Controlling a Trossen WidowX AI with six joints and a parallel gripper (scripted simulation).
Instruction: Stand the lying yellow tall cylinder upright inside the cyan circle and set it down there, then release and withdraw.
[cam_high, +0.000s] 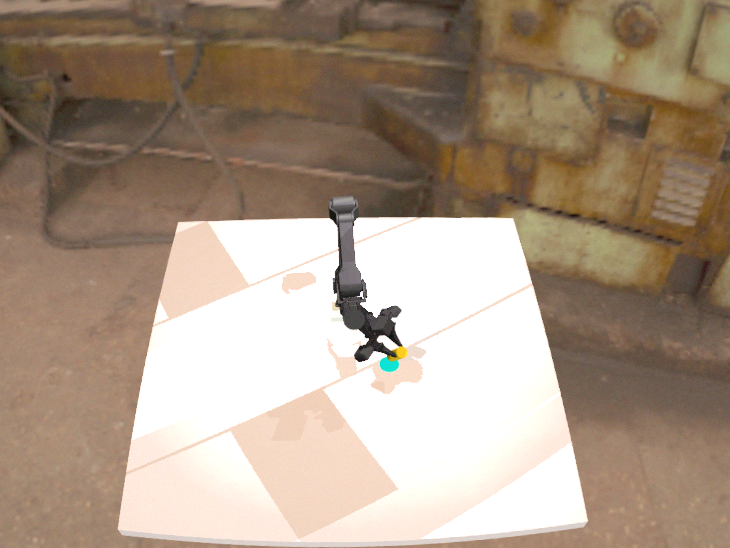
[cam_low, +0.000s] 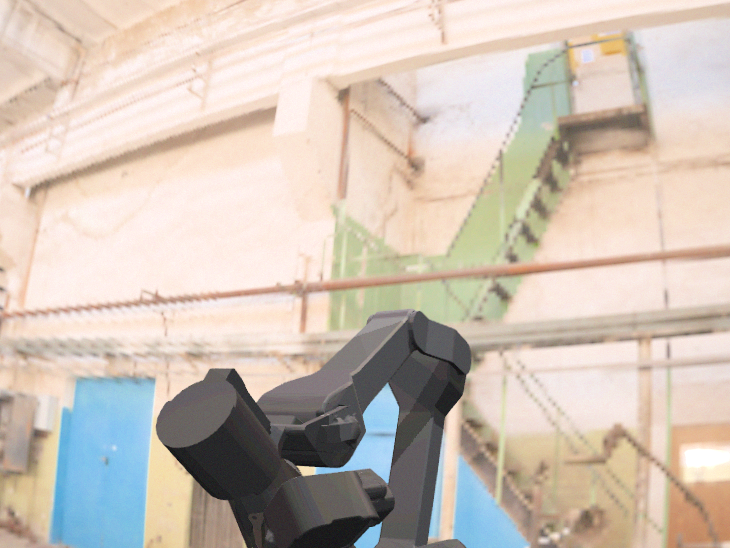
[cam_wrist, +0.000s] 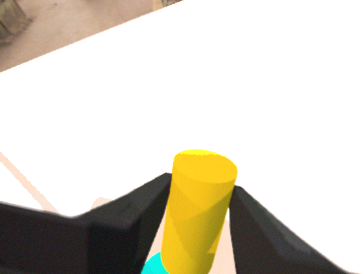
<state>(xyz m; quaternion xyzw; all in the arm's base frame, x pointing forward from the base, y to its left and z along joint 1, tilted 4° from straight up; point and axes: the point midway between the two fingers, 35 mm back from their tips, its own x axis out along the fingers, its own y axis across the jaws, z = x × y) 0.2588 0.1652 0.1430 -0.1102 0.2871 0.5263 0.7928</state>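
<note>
Dark grey, faceted arm (cam_high: 346, 247) (cam_low: 419, 466).

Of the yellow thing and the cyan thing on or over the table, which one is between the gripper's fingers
The yellow cylinder, pinched between the gripper's fingers; the cyan circle is flat on the table.

Blue door (cam_low: 104, 460); green staircase (cam_low: 501, 200); rusty pipe (cam_low: 448, 274); pale walls (cam_low: 153, 235).

The cylinder (cam_high: 400, 352) (cam_wrist: 199, 215) sits between the pincer's (cam_high: 398, 350) (cam_wrist: 202, 182) fingers, near the circle (cam_high: 389, 364) (cam_wrist: 155, 266).
</note>
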